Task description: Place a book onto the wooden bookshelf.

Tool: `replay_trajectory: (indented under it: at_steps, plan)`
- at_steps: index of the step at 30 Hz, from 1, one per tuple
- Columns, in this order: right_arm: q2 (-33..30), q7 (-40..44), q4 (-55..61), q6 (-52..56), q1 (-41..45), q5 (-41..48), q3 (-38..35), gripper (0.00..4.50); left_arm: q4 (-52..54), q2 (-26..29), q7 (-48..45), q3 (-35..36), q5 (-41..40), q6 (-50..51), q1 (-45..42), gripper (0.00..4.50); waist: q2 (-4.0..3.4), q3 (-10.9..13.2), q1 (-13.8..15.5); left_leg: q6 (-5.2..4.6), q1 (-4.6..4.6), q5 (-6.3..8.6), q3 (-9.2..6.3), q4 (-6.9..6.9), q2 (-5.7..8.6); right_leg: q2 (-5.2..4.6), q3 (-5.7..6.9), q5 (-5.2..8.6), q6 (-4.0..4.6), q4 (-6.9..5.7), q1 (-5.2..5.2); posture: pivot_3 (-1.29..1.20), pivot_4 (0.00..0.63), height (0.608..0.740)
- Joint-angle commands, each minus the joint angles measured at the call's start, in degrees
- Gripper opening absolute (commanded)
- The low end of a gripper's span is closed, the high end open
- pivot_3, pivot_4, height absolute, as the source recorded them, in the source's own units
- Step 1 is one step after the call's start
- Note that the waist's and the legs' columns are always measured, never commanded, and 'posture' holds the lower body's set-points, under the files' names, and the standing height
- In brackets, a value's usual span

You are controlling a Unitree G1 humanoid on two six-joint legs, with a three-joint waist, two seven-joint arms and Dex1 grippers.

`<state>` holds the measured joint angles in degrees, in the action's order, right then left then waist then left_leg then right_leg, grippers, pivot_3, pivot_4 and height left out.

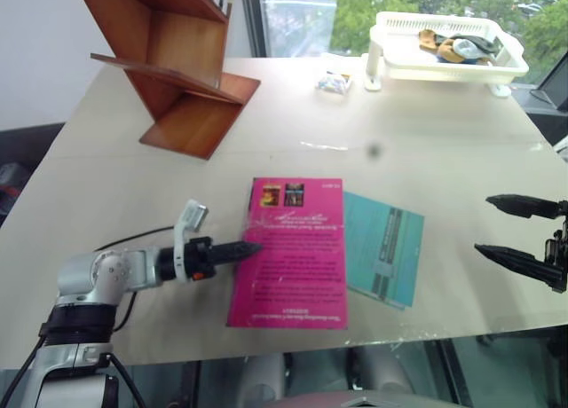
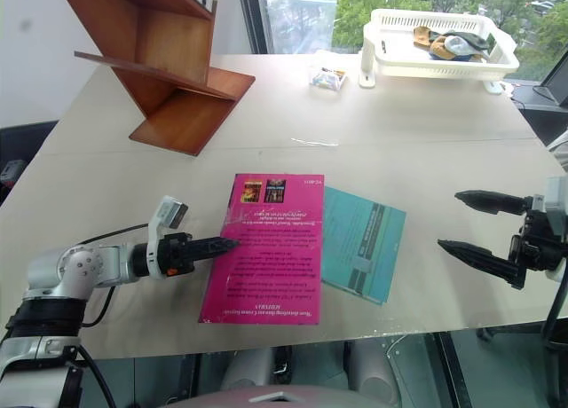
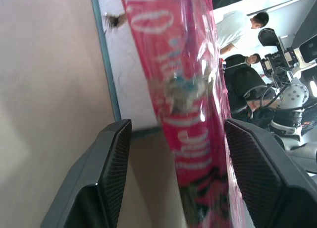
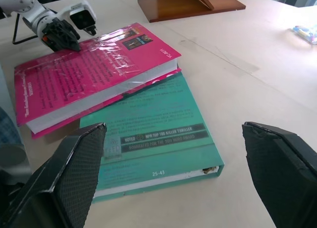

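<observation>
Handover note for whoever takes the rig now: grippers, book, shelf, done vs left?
Left gripper: open, at the spine edge of the book, fingers either side of it, not clamped.
Right gripper: open, empty, off to the right of the teal book.
Book: flat on the table, overlapping the teal book.
Wooden bookshelf: far left of the table.
Done: nothing placed. Left: grip, lift, shelve.
</observation>
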<state>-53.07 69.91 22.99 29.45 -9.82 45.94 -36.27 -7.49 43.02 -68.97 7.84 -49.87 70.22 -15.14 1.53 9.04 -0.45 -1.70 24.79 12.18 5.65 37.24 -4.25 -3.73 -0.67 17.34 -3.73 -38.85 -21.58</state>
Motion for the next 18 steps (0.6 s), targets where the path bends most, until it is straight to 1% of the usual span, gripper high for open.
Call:
replay_trajectory:
  at_steps: [1, 3, 6, 8, 13, 18]
  plan:
    - [-0.3, 0.3, 0.0, -1.3, 0.3, 0.1, -1.6, 4.5, 3.1, 0.9, -1.9, 0.1, -2.2, 0.8, 0.9, 2.91, 0.0, 0.0, 0.0, 0.0, 0.0, 0.0, 0.01, 0.0, 0.0, 0.0, -0.01, 0.0, 0.0, 0.0, 0.0, 0.0, 0.15, 0.74]
    - [-0.3, 0.3, -0.2, -1.4, 0.4, 0.0, -1.4, 4.5, 3.0, 0.7, -1.8, 0.4, -2.4, 1.0, 0.9, 2.37, 0.0, 0.0, 0.0, 0.0, 0.0, 0.0, 0.01, 0.0, 0.0, -0.01, -0.01, 0.0, 0.0, 0.0, 0.0, 0.0, 0.15, 0.74]
    - [-0.5, 0.4, -0.6, -1.7, 0.7, -0.2, -1.1, 4.5, 2.5, 0.7, -1.6, 0.9, -2.8, 1.0, 0.7, 0.96, 0.0, 0.0, 0.0, 0.0, 0.0, 0.0, -0.01, 0.0, 0.0, 0.0, 0.02, 0.0, 0.0, 0.0, 0.0, 0.0, 0.15, 0.74]
    - [-0.5, 0.4, -0.7, -1.8, 0.6, -0.2, -1.2, 4.5, 2.4, 0.8, -1.6, 1.1, -2.9, 1.0, 0.8, 0.26, 0.0, 0.0, 0.0, 0.0, 0.0, 0.0, 0.0, 0.0, 0.0, 0.0, 0.0, 0.0, 0.0, 0.0, 0.0, 0.0, 0.15, 0.74]
    - [-0.5, 0.7, -0.9, -2.0, 0.5, -0.6, -1.1, 4.5, 1.8, 0.4, -0.8, 2.6, -3.8, 1.3, 0.5, 0.23, 0.0, 0.0, 0.0, 0.0, 0.0, 0.0, 0.0, 0.0, 0.0, 0.0, 0.01, 0.0, 0.0, 0.0, 0.0, 0.0, 0.15, 0.74]
    - [-0.9, 0.8, -1.9, -0.9, 0.6, -0.2, -0.8, 4.5, 3.9, 0.1, 0.0, 4.4, -6.1, 2.5, -0.3, 0.23, 0.0, 0.0, 0.0, 0.0, 0.01, 0.0, 0.0, 0.0, 0.0, -0.01, 0.0, 0.0, 0.0, 0.0, -0.01, 0.0, 0.15, 0.74]
